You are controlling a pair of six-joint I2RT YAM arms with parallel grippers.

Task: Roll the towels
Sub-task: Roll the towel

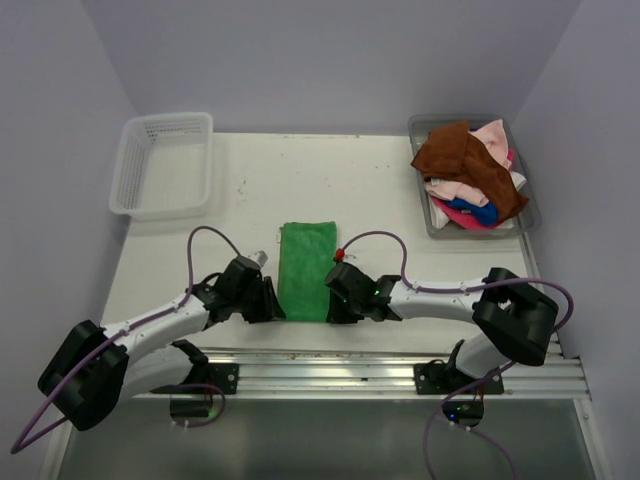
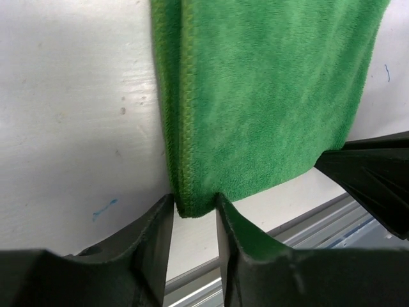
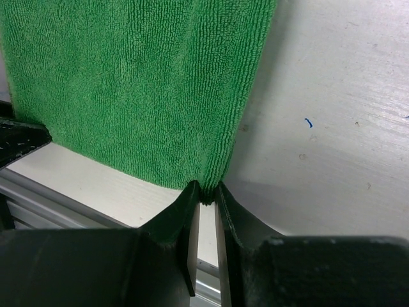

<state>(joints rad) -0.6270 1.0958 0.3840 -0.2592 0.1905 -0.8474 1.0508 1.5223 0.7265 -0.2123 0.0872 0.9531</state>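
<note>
Left wrist: the left claw (image 2: 195, 204) grips the green towel's (image 2: 268, 96) near-left corner, the folded hem filling its gap. Right wrist: the right claw (image 3: 206, 192) is clamped on just the tip of the near-right corner. So thin a bite may slip out, and uneven arm motion would likely skew the roll. Top external: the towel lies flat on the table (image 1: 380, 190), both claws at its near edge. The basket (image 1: 160, 208) holds nothing; the tray (image 1: 485, 231) holds a heap of brown, pink, blue and magenta towels (image 1: 468, 165).

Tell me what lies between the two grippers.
The green towel; the left gripper and right gripper each pinch a near corner. The top view shows it.
</note>
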